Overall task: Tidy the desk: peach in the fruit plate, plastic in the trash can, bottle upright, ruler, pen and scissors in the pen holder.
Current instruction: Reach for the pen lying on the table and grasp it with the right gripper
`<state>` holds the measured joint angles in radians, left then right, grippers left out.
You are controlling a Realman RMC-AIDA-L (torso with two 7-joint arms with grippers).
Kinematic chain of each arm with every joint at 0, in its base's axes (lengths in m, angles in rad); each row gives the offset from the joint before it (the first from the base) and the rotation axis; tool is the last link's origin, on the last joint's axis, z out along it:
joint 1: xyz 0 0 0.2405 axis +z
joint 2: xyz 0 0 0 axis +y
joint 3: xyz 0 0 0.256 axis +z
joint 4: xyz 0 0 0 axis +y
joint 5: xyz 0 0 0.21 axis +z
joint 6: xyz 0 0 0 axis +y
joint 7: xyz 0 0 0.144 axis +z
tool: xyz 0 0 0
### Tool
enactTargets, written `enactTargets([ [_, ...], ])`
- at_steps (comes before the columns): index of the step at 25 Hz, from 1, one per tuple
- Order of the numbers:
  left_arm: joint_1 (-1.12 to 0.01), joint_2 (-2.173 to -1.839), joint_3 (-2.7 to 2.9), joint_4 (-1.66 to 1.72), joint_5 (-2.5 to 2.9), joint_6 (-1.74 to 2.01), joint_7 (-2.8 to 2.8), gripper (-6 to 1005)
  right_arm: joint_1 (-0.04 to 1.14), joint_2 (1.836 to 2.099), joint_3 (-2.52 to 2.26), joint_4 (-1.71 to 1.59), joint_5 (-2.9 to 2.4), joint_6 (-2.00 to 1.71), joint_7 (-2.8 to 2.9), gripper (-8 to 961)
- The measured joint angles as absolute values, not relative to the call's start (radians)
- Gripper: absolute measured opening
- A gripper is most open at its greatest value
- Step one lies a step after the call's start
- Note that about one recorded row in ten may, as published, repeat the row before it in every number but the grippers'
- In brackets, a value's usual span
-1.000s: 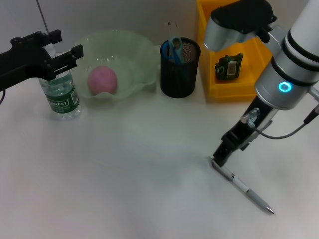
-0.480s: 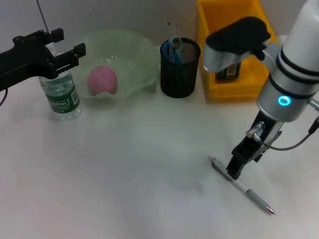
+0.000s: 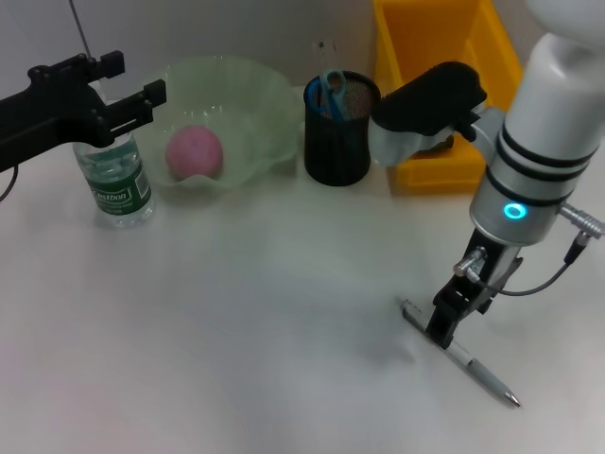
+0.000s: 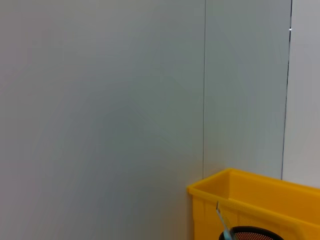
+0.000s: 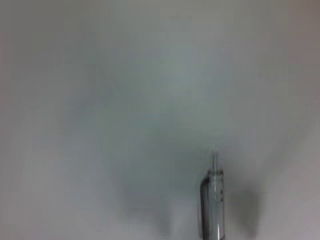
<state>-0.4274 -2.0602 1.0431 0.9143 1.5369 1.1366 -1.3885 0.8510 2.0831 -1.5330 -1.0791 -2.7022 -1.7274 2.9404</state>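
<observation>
A silver pen (image 3: 468, 361) lies on the white table at the front right; its end also shows in the right wrist view (image 5: 212, 200). My right gripper (image 3: 442, 329) is just above the pen's middle. The clear bottle (image 3: 114, 180) with a green label stands upright at the back left. My left gripper (image 3: 128, 83) is open, its fingers apart above the bottle. The pink peach (image 3: 194, 151) lies in the green fruit plate (image 3: 255, 104). The black mesh pen holder (image 3: 340, 132) holds blue scissors (image 3: 331, 85).
A yellow bin (image 3: 425, 28) stands at the back right behind my right arm; it also shows in the left wrist view (image 4: 260, 197). A wall runs behind the table.
My right gripper has moved from the pen's left end to the right and down along it, to its middle. The pen, the bottle and the left arm have not moved.
</observation>
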Motion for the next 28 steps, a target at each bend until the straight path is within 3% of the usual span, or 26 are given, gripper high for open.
enactTargets([
  [28,-0.422,-2.060,1.042,0.920,1.542,1.143,-1.388,663,0.894,2.089,-1.621,-0.990,-2.626,-1.681,2.951,661],
])
